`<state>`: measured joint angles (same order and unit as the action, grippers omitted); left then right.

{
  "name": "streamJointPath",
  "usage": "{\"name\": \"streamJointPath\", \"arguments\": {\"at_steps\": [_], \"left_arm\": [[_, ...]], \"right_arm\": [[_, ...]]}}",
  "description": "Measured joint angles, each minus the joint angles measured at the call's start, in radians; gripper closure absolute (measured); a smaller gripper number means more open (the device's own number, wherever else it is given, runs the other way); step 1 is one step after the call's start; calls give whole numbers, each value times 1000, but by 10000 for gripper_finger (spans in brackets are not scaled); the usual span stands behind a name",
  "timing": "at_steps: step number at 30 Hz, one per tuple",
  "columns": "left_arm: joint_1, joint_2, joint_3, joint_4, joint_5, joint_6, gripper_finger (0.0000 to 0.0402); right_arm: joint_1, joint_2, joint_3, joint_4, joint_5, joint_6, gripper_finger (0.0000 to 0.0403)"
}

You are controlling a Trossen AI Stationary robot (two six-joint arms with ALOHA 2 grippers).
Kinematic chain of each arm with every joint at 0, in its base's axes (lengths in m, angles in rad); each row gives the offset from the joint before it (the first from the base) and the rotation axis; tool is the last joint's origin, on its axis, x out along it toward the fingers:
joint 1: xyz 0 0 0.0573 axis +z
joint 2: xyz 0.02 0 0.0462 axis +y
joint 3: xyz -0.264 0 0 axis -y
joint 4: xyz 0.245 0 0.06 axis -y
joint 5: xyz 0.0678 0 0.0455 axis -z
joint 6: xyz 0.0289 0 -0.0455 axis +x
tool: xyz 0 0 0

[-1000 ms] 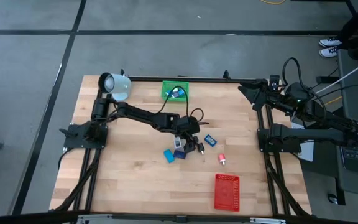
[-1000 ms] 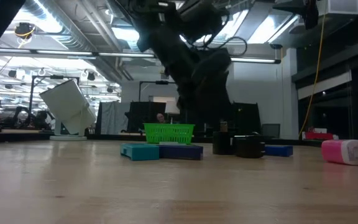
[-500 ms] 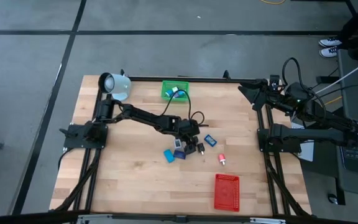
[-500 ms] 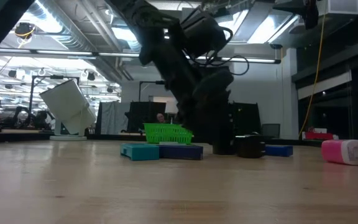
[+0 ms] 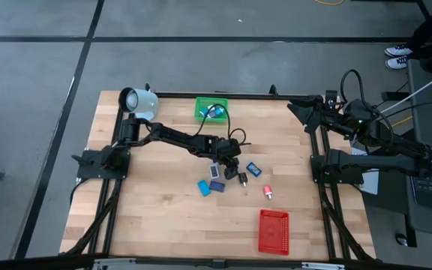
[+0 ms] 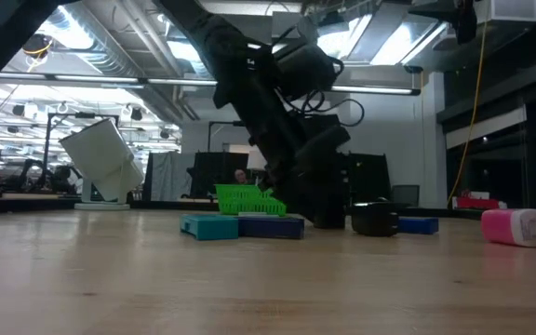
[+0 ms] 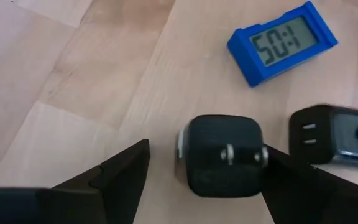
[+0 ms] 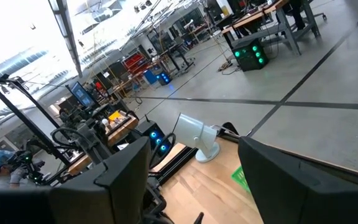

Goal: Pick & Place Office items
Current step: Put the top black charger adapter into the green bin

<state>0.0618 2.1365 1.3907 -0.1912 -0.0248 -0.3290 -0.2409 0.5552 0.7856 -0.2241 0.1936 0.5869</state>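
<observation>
Nearest, black plug adapter [image 7: 221, 155], rounded, two metal prongs up, on the counter [image 7: 73, 81] between spread fingers of left pincer [image 7: 205, 171]; beyond, blue digital clock [image 7: 282, 42]. Right pincer [image 8: 191, 165] parked, released.

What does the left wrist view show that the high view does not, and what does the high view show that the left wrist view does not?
Only the left wrist view shows detail: digits on the blue clock and metal prongs on the black plug between the open left gripper fingers.

Only the high view shows the green tray, red tray, mug, red-white piece, and the right gripper waiting at the table's far right corner.

Both show the wooden table, clock and plug.
</observation>
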Motion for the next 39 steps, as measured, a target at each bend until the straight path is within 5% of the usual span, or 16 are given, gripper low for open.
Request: {"name": "streamJointPath", "arguments": {"at_steps": [6, 12, 18, 26, 39], "left_arm": [[-2, 8, 0, 21, -23, -37, 169], [17, 16, -2, 111, 33, -123, 256], [95, 3, -4, 319, 173, -249, 257], [261, -118, -2, 601, 210, -293, 257], [639, -254, -3, -165, 157, 192, 257]], "right_arm": [[0, 0, 0, 0, 0, 4, 152], [0, 0, 0, 0, 0, 4, 152], [0, 0, 0, 0, 0, 4, 152], [0, 0, 0, 0, 19, 0, 152], [0, 0, 0, 1, 75, 0, 152]]}}
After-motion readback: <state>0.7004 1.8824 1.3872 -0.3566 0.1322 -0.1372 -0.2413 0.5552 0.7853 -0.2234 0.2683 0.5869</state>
